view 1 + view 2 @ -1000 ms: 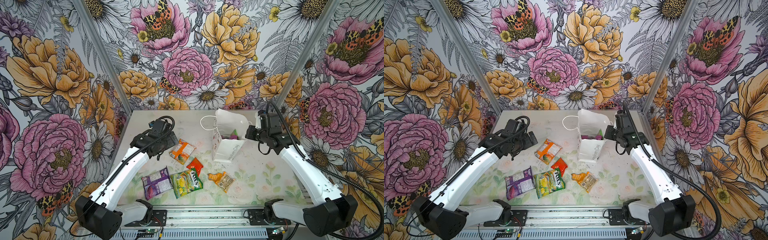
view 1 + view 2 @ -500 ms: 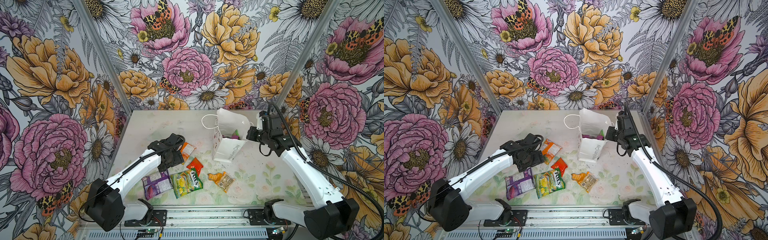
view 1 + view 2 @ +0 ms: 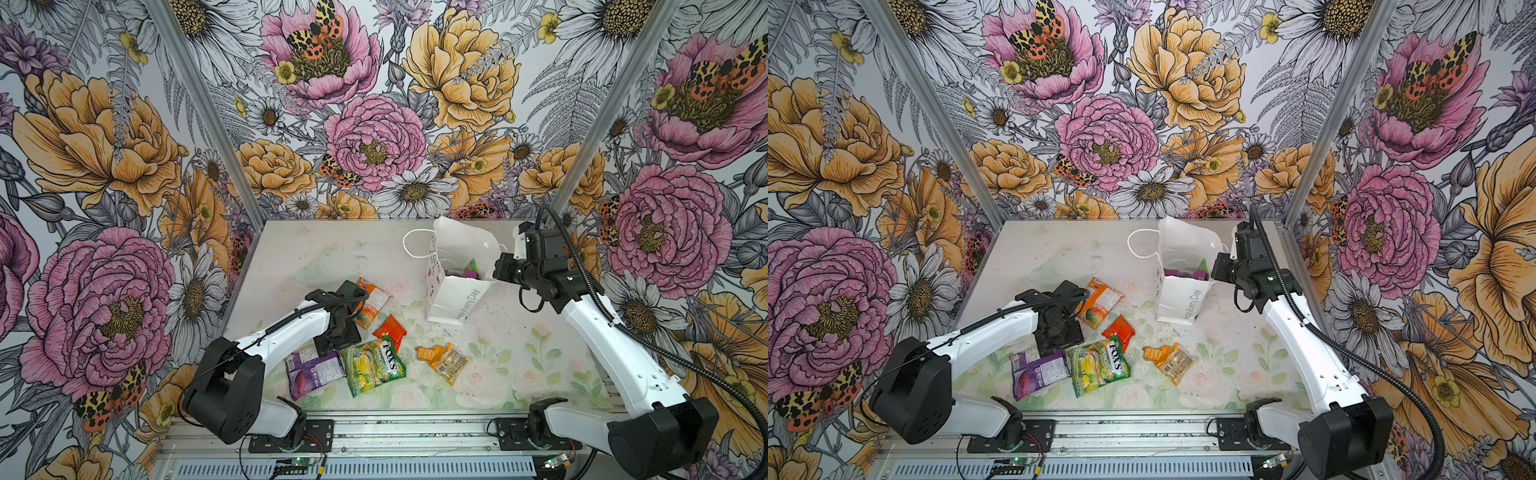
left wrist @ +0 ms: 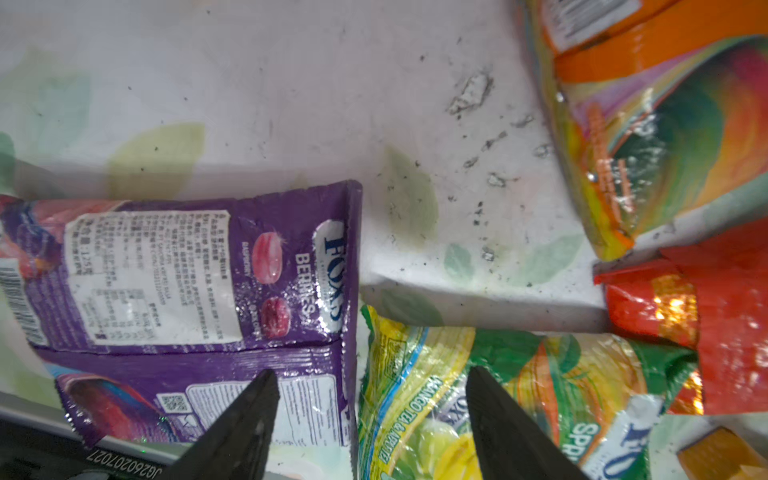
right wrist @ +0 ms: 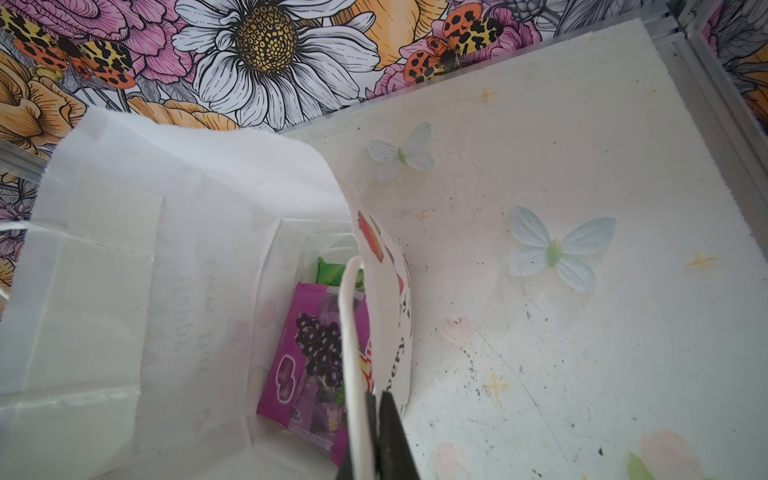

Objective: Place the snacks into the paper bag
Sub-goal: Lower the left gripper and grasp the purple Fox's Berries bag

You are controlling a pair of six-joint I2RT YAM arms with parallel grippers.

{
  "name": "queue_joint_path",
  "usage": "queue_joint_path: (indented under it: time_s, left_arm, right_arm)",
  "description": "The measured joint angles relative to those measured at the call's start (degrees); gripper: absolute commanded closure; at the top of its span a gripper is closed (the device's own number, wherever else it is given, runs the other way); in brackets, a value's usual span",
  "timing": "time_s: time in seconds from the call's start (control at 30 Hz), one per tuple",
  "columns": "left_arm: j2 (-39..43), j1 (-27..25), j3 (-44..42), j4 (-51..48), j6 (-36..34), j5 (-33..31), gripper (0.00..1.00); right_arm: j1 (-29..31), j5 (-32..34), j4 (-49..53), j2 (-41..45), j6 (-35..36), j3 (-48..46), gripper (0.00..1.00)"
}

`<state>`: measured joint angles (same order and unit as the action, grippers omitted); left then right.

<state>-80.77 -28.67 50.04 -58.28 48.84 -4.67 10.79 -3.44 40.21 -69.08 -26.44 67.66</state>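
Jaws of the left gripper (image 4: 370, 374) stand apart and grip neither packet below them: one finger (image 4: 249, 415) is over the purple packet (image 4: 187, 270), which reads "FOX'S BERRIES", and the other is over the green-yellow packet (image 4: 415, 415), which reads "FOX'S", "SPRING TEA" and "MANGO TEA". In both top views these two lie side by side near 7 o'clock on the table (image 3: 540, 332), the green-yellow at the purple's 3 o'clock. The red packet (image 3: 390, 330) touches the green-yellow one at its 12 o'clock, and the orange-white packet (image 3: 372, 303) lies beyond at 11. The orange packet (image 3: 428, 353) and the clear packet (image 3: 451, 365) lie together at its 3 o'clock. The right gripper (image 5: 379, 399) is pinched tight on the rim of the bag (image 3: 453, 299), with the cord handle (image 5: 349, 332) just beside its fingers. The bag stands open at 1 o'clock on the table, and "Every Day" is legible on its front. Inside it lie a grape packet (image 5: 307, 357) and a green packet (image 5: 330, 272).
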Motion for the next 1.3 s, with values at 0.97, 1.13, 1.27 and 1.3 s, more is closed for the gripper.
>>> queue_joint_path:
  time_s: [0.97, 1.13, 1.27, 1.3]
  left_arm:
    - [-4.4, -3.8, -3.9, 8.8, -4.0, -0.4, 1.00]
    - [0.0, -5.4, -3.8, 9.0, -4.0, -2.6, 1.00]
    - [5.2, -8.3, -2.5, 9.3, -4.6, -6.1, 1.00]
    - [6.6, -8.9, -2.1, 9.5, -4.9, -7.0, 1.00]
  right_arm:
    - [0.0, -1.0, -1.1, 0.0, -0.1, -0.6, 1.00]
    - [0.0, -1.0, -1.5, 0.1, -0.1, -0.9, 1.00]
    - [0.0, -1.0, -1.9, 0.7, -0.5, -1.6, 1.00]
    - [0.0, -1.0, -1.9, 0.9, -0.5, -1.7, 1.00]
